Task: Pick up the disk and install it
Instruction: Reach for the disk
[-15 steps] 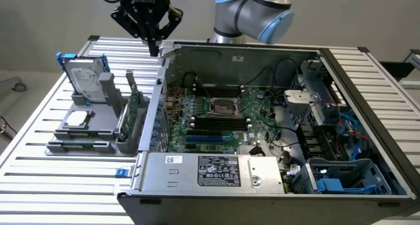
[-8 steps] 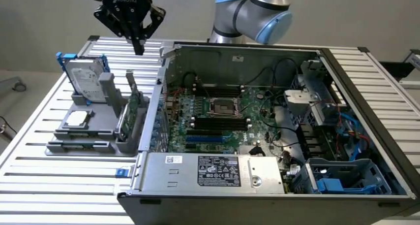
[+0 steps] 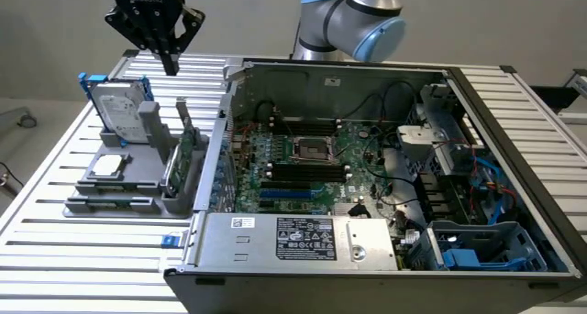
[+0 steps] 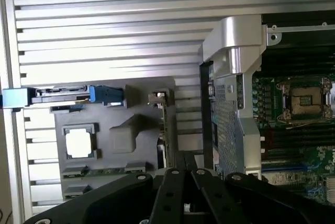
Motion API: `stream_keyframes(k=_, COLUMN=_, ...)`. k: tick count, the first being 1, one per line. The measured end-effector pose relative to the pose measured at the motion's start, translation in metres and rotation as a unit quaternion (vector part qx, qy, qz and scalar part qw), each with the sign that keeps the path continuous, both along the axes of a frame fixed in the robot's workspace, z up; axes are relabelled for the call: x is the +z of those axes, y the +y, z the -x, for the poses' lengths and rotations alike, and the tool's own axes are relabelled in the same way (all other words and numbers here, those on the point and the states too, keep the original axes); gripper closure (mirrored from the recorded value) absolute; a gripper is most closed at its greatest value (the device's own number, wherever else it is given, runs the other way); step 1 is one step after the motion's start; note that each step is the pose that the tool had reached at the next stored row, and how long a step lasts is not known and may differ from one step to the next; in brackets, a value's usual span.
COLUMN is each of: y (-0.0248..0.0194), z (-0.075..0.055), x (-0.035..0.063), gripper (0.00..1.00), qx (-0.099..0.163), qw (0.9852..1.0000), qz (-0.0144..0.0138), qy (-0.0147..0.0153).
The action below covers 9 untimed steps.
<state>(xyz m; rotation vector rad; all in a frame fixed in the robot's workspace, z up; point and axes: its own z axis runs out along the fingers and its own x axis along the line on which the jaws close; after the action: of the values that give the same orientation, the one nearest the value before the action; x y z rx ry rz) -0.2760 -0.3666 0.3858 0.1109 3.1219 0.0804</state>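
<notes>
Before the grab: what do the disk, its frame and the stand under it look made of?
The disk: seemingly bare metal, silver-grey sheen, white paper-like label. Its frame: likely plastic, uniform bright blue. The stand: matte grey, probably plastic, though painted metal is possible.

Disk (image 3: 119, 109): silver-grey metal, white paper label, blue plastic carrier. Holder (image 3: 119, 205) below matt black gripper (image 3: 170, 69): matt grey plastic. Table (image 3: 64, 259): ribbed bare metal, satin.
</notes>
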Motion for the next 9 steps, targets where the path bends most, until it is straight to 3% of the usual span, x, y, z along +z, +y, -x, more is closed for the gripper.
stream_keyframes(k=9, y=0.0091, z=0.041, x=-0.0035, gripper=0.89, qx=0.0, qw=1.0, qz=-0.0011, qy=0.0)
